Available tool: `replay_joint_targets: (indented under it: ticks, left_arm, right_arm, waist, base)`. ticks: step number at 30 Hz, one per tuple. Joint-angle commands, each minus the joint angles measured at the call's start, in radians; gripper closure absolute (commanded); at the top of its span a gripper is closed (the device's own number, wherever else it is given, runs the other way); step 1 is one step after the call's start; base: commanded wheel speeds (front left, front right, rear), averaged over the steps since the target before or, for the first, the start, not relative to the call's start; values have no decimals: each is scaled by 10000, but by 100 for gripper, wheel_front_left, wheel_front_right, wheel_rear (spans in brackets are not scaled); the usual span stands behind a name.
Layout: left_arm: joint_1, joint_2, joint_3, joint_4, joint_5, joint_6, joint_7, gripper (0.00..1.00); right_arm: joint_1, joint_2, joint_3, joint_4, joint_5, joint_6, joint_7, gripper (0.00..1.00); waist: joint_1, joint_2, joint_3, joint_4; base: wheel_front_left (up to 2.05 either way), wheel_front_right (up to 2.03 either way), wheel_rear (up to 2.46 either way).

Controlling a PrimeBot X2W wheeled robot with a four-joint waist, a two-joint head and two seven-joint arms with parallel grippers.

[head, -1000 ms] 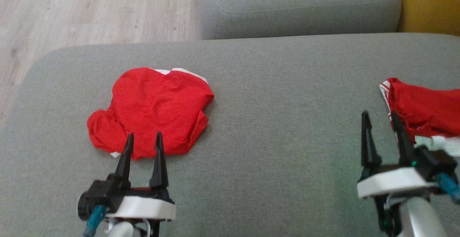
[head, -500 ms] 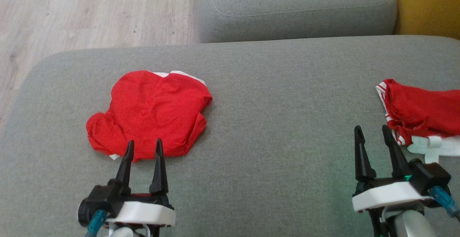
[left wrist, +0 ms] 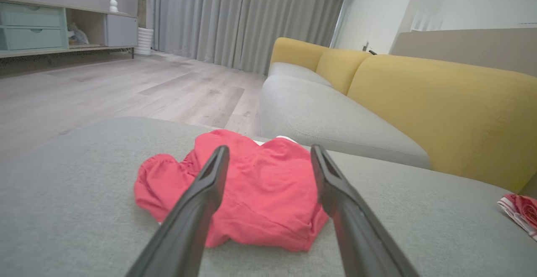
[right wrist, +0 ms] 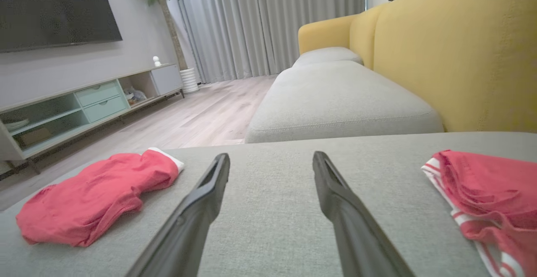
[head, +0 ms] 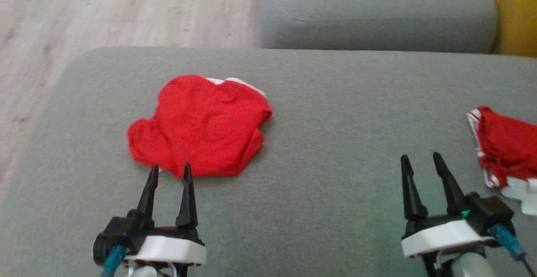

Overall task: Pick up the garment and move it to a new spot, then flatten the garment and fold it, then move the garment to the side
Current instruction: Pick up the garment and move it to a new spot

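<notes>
Currently | left tool [head: 170,168] spread, empty | right tool [head: 420,156] spread, empty

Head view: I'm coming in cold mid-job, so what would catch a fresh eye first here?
The bright red crumpled garment on the left part of the grey sofa cushion stands out most, with the open left gripper pointing at its near edge. A second red garment with white stripes lies at the right edge of the view, just right of the open right gripper.
</notes>
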Motion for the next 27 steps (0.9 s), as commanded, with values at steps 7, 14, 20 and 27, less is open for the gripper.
replay_joint_targets:
  ticks: [7,14,20,27]
  left_arm:
    - [-207,10,420,-198,166,9,-65,0]
    - [-121,10,552,-157,321,-76,-65,0]
    - [-57,10,648,-139,388,-155,-65,0]
    - [-383,41,607,142,824,-498,-65,0]
  right_arm:
    - [-25,-45,920,-319,100,-7,-108,0]
    - [35,-45,1279,-257,362,-7,-108,0]
    - [41,-45,1439,-201,455,-7,-108,0]
    - [-34,-45,1509,-157,383,-7,-108,0]
  waist:
    - [0,-1,-286,1400]
    - [0,-1,-444,2196]
    - [0,-1,-476,2412]
    - [0,-1,-267,2272]
  base:
    - [0,0,0]
    - [0,0,0]
    - [0,0,0]
    - [0,0,0]
